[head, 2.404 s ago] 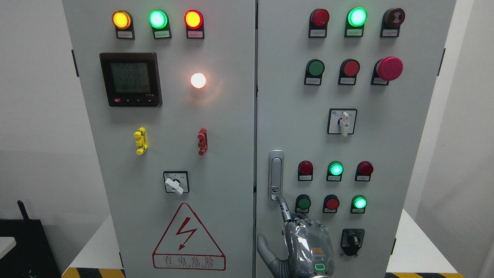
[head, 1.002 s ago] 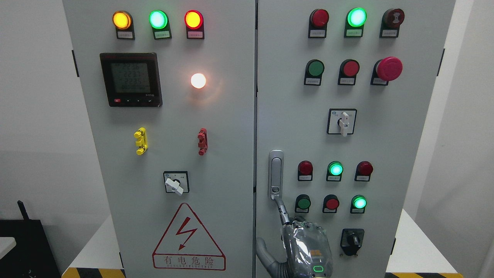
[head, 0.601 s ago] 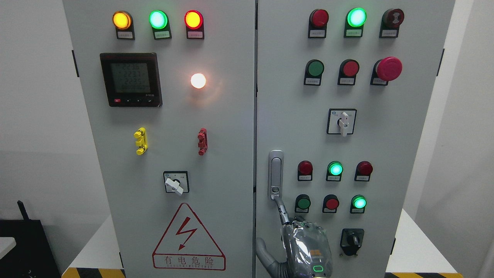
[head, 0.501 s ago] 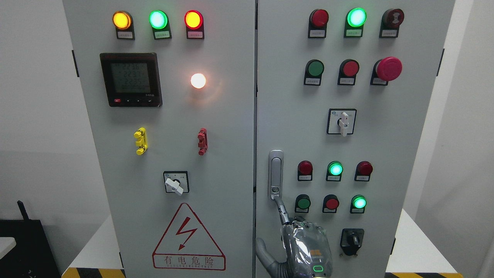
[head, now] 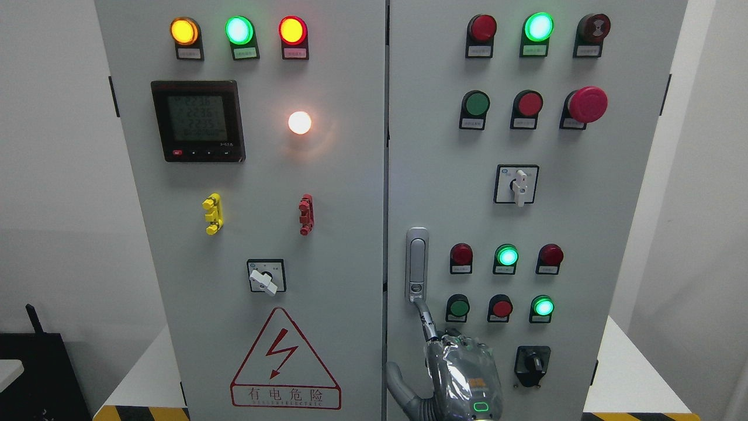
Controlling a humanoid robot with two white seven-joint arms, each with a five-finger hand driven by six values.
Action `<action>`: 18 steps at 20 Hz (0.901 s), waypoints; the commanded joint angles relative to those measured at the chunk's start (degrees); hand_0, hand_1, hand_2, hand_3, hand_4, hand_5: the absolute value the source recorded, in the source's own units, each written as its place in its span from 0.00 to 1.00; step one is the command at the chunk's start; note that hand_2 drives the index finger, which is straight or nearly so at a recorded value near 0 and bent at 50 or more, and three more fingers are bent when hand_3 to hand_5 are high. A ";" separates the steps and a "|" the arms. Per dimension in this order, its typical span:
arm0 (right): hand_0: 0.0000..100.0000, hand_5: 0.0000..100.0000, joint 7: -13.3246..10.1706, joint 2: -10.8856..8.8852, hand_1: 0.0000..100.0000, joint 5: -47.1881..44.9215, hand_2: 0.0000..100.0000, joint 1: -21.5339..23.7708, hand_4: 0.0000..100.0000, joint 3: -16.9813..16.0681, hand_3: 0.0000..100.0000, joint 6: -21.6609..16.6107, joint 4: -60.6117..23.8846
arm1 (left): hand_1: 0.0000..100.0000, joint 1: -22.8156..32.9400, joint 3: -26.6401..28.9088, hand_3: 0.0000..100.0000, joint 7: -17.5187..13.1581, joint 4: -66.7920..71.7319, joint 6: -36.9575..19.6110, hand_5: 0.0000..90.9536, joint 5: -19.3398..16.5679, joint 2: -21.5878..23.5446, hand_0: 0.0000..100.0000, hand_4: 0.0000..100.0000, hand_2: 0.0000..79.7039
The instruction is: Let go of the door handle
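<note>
A: What fills the view?

B: A tall grey cabinet [head: 327, 175] with two doors. The left door [head: 257, 362] carries a black meter [head: 197, 121] with a lit display, and a yellow, a green and a red lamp in a row above it. A glowing white lamp [head: 300, 122] sits to the right of the meter. Lower on the same door there is a rotary switch [head: 266, 276] and, below that, a red warning triangle [head: 284, 358] with a lightning bolt.

A: And the right door?

B: The right door [head: 584, 245] has rows of lamps and buttons, a red mushroom button [head: 587, 104] at the upper right, a white selector switch [head: 517, 185] in the middle and a black knob [head: 532, 365] low down.

A: Where is the door handle?

B: The door handle [head: 416, 264] is a silver upright bar at the left edge of the right door, just right of the seam between the doors, with its lock at the lower end.

A: Which hand is there?

B: The right hand [head: 459, 377], coming up from the bottom edge right of the middle. Its index finger [head: 425, 320] is stretched upward, the tip touching the lower end of the handle. The thumb [head: 400, 386] sticks out to the left, near the seam. The other fingers are curled in. It grips nothing.
</note>
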 commanded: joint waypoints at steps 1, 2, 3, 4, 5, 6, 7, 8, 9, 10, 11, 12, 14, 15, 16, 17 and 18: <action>0.35 0.72 0.17 -0.02 0.28 -0.02 0.00 0.02 0.65 -0.08 0.75 0.05 0.00 | 0.39 0.00 -1.40 0.00 0.03 0.00 -0.06 0.00 0.00 0.00 0.12 0.00 0.00; 0.35 0.72 0.17 -0.02 0.29 0.06 0.00 0.02 0.65 -0.08 0.75 0.05 0.00 | 0.39 0.00 -1.40 0.00 0.03 0.00 0.03 0.00 0.00 0.00 0.12 0.00 0.00; 0.35 0.72 0.17 -0.02 0.29 0.06 0.00 0.02 0.65 -0.08 0.75 0.05 0.00 | 0.39 0.00 -1.40 0.00 0.03 0.00 -0.06 0.00 0.00 0.00 0.12 0.00 0.00; 0.35 0.72 0.17 -0.02 0.29 0.06 0.00 0.02 0.65 -0.08 0.75 0.05 0.00 | 0.39 0.00 -1.40 0.00 0.03 0.00 -0.06 0.00 0.00 0.00 0.12 0.00 0.00; 0.35 0.72 0.17 -0.02 0.29 -0.02 0.00 0.02 0.65 -0.08 0.75 0.05 0.00 | 0.39 0.00 -1.40 0.00 0.03 0.00 -0.06 0.00 0.00 0.00 0.12 0.00 0.00; 0.35 0.72 0.25 -0.02 0.29 0.06 0.00 0.02 0.65 -0.08 0.76 0.05 0.00 | 0.39 0.00 -1.40 0.00 0.03 0.00 -0.06 0.00 0.00 0.00 0.12 0.00 0.00; 0.35 0.72 0.34 -0.02 0.29 0.06 0.00 0.02 0.65 -0.08 0.76 0.05 0.00 | 0.39 0.00 -1.40 0.00 0.03 0.00 -0.06 0.00 0.00 0.00 0.12 0.00 0.00; 0.35 0.72 0.34 -0.02 0.29 0.06 0.00 0.11 0.65 -0.08 0.76 0.05 0.00 | 0.39 0.00 -1.40 0.00 0.03 0.00 -0.06 0.00 0.00 0.00 0.12 0.00 0.00; 0.35 0.72 0.43 -0.02 0.29 0.06 0.00 0.11 0.65 -0.08 0.76 0.05 0.00 | 0.39 0.00 -1.40 0.00 0.03 0.00 -0.06 0.00 0.00 0.00 0.12 0.00 0.00; 0.35 0.72 0.43 -0.02 0.29 0.06 0.00 0.11 0.65 -0.08 0.76 0.05 0.00 | 0.39 0.00 -1.40 0.00 0.03 0.00 -0.06 0.00 0.00 0.00 0.12 0.00 0.00; 0.35 0.72 0.52 -0.02 0.29 0.06 0.00 0.11 0.65 -0.08 0.76 0.05 0.00 | 0.39 0.00 -1.40 0.00 0.03 0.00 0.03 0.00 0.00 0.00 0.12 0.00 0.00; 0.35 0.72 0.61 -0.10 0.29 0.06 0.00 0.11 0.65 -0.08 0.77 0.05 0.00 | 0.39 0.00 -1.40 0.00 0.03 0.00 0.03 0.00 0.00 0.00 0.12 0.00 0.00; 0.35 0.72 0.61 -0.02 0.29 -0.02 0.00 0.19 0.65 -0.08 0.77 0.05 0.00 | 0.39 0.00 -1.40 0.00 0.03 0.00 0.03 0.00 0.00 0.00 0.12 0.00 0.00; 0.35 0.72 0.61 -0.10 0.29 0.06 0.00 0.11 0.66 -0.08 0.77 0.05 0.00 | 0.39 0.00 -1.40 0.00 0.03 0.00 -0.06 0.00 0.00 0.00 0.12 0.00 0.00; 0.35 0.72 0.61 -0.02 0.29 -0.02 0.00 0.02 0.66 -0.08 0.77 0.05 0.00 | 0.39 0.00 -1.40 0.00 0.03 0.00 0.03 0.00 0.00 0.00 0.12 0.00 0.00; 0.35 0.72 0.61 -0.10 0.29 -0.02 0.00 0.02 0.66 -0.08 0.77 0.05 0.00 | 0.39 0.00 -1.40 0.00 0.03 0.00 -0.06 0.00 0.00 0.00 0.12 0.00 0.00; 0.35 0.72 0.61 -0.10 0.29 -0.02 0.00 -0.07 0.66 -0.08 0.77 0.05 0.00 | 0.39 0.00 -1.40 0.00 0.03 0.00 -0.06 0.00 0.00 0.00 0.12 0.00 0.00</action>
